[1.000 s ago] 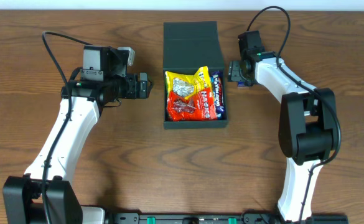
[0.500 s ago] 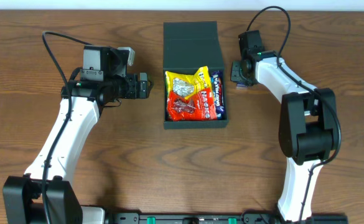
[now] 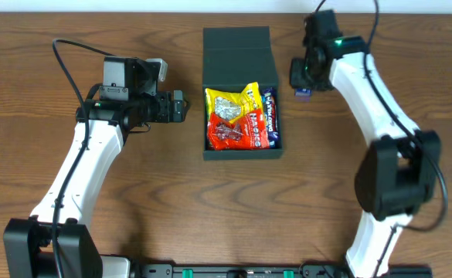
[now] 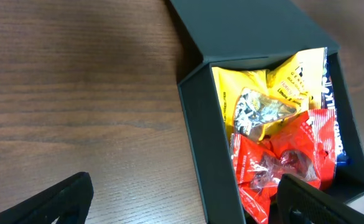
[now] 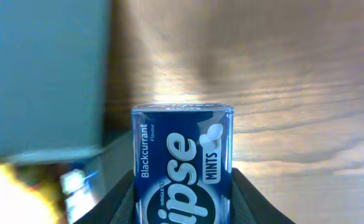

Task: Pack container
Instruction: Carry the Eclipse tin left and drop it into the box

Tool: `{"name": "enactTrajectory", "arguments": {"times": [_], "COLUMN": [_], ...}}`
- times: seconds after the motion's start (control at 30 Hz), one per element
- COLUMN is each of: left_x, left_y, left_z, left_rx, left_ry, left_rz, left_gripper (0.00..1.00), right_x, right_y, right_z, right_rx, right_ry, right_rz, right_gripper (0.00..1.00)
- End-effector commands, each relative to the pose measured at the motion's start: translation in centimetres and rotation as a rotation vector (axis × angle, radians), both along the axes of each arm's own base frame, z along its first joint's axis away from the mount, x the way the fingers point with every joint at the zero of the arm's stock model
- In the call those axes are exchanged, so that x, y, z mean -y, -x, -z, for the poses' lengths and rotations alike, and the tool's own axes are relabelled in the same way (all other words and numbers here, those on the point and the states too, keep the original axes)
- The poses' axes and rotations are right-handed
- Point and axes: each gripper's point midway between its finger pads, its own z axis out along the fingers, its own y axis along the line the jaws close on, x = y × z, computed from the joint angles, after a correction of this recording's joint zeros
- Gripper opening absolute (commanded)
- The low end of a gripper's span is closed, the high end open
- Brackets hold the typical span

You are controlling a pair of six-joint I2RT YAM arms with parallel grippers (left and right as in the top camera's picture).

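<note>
The container (image 3: 241,154) is seen at the middle of the counter (image 3: 210,216), lid laid open toward the far side, snack packets (image 3: 237,120) inside. A blue mint tin (image 5: 182,168) is clamped in the right pincer (image 3: 303,77) just right of it. The left pincer (image 3: 182,106) is held wide apart and empty on its left.

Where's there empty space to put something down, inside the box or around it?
The container is crowded: snack packets cover its floor. Bare table spreads before its front wall, and a narrower strip lies between the left gripper and its left wall.
</note>
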Motion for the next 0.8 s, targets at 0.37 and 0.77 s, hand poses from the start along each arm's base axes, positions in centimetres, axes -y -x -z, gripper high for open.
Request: {"name": "enactTrajectory", "arguments": {"times": [0.37, 0.77], "left_x": [-0.3, -0.2], "left_y": [0.2, 0.2], "left_z": [-0.1, -0.1], "left_rx": [0.013, 0.013], "left_ry": [-0.014, -0.014], "left_rz": [0.010, 0.011], "left_gripper": [0.95, 0.95], "right_x": [-10.1, -10.1], "right_y": [4.9, 5.5], "right_z": [-0.4, 9.1], "right_rx": [-0.045, -0.216], "right_ry": [-0.038, 0.085], "right_rz": [-0.205, -0.143], "right_gripper": [0.02, 0.01]}}
